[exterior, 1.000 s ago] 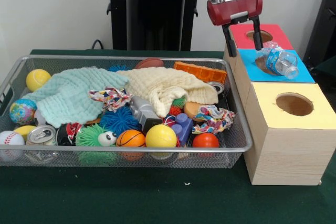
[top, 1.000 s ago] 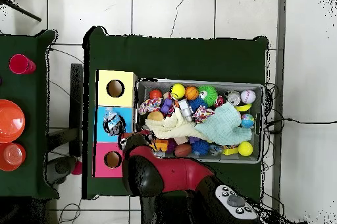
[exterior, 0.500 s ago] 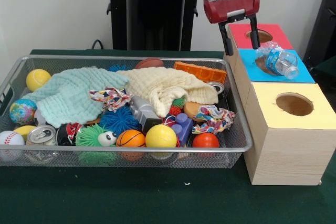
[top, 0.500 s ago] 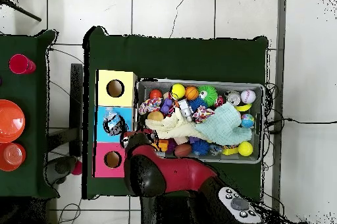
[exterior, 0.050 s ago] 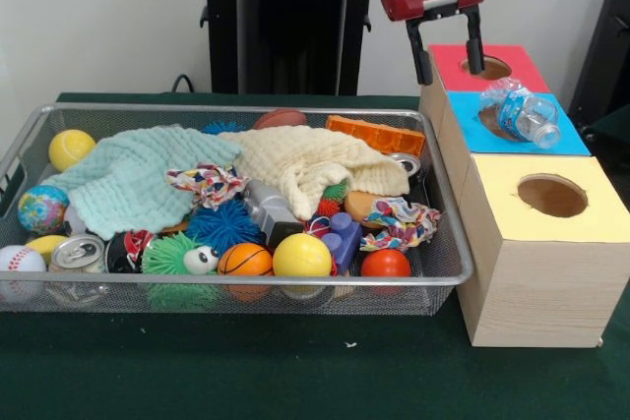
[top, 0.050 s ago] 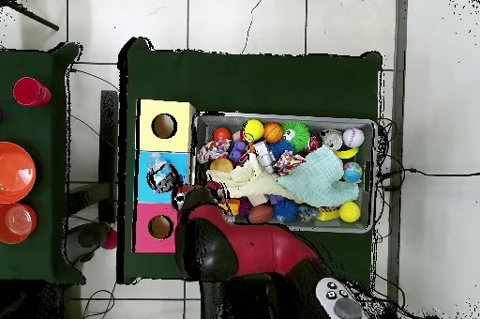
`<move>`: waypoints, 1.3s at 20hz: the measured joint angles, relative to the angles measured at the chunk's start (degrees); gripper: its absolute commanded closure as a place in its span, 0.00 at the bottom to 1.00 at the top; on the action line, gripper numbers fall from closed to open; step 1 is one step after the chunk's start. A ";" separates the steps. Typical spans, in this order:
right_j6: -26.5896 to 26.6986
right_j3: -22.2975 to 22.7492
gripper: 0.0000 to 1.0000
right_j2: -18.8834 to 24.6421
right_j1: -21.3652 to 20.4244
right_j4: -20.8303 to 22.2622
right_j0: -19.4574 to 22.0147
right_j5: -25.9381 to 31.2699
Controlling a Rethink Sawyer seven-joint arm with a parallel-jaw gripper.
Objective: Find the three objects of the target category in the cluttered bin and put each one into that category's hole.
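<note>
A crumpled clear plastic bottle (exterior, 0.050 s ago: 522, 113) with a blue label lies on its side on the blue box top (exterior, 0.050 s ago: 568, 138), partly over that box's hole. The overhead view shows the bottle (top, 0.050 s ago: 162, 176) resting there too. My gripper (exterior, 0.050 s ago: 450, 56) hangs open and empty above the gap between the red box (exterior, 0.050 s ago: 517, 68) and the bin, up and to the left of the bottle. In the overhead view the arm (top, 0.050 s ago: 234, 250) covers the gripper. A silver can (exterior, 0.050 s ago: 78, 252) sits at the bin's front left. Another can (exterior, 0.050 s ago: 406, 163) peeks out by the cream cloth.
The wire bin (exterior, 0.050 s ago: 448, 277) holds a mint cloth (exterior, 0.050 s ago: 133, 179), a cream cloth (exterior, 0.050 s ago: 310, 164), several balls, spiky toys, knotted ropes and an orange block (exterior, 0.050 s ago: 376, 134). A yellow-topped box (exterior, 0.050 s ago: 551, 196) with a round hole stands nearest the camera. Red cups and plates (top, 0.050 s ago: 17, 173) sit on a side table.
My gripper has risen and drifted slightly left, away from the blue box. The bottle stays where it lay on the blue top. Nothing in the bin has moved.
</note>
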State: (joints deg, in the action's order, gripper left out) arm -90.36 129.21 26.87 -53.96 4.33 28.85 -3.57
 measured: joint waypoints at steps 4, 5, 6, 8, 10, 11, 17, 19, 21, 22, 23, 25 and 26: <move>0.00 -0.02 0.00 -0.02 -2.33 -1.51 -0.95 2.91; 0.00 -0.02 0.00 -0.02 -2.54 -1.73 -1.14 3.08; 0.00 -0.02 0.00 -0.02 -2.73 -1.95 -1.32 3.20; 0.00 -0.01 0.00 -0.02 -3.12 -2.95 -2.11 3.33; 0.00 -0.01 0.00 -0.02 -3.10 -3.88 -2.60 3.33; 0.00 -0.01 0.00 -0.02 -3.10 -4.35 -2.82 3.33; 0.00 0.00 0.00 -0.02 -3.08 -7.01 -3.88 3.33; 0.00 0.02 0.00 -0.02 -3.08 -7.92 -4.19 3.33; 0.00 0.13 1.00 -0.01 -3.08 -9.06 -4.36 3.33; 0.00 0.15 1.00 -0.01 -3.08 -9.22 -4.36 3.33; 0.00 0.17 1.00 -0.01 -3.08 -9.38 -4.36 3.33; 0.00 0.21 1.00 -0.01 -3.07 -9.70 -4.35 3.33; 0.00 0.26 1.00 -0.01 -3.08 -9.95 -4.35 3.33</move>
State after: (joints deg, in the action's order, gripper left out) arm -90.36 129.46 26.86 -57.04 -5.62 24.49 -0.24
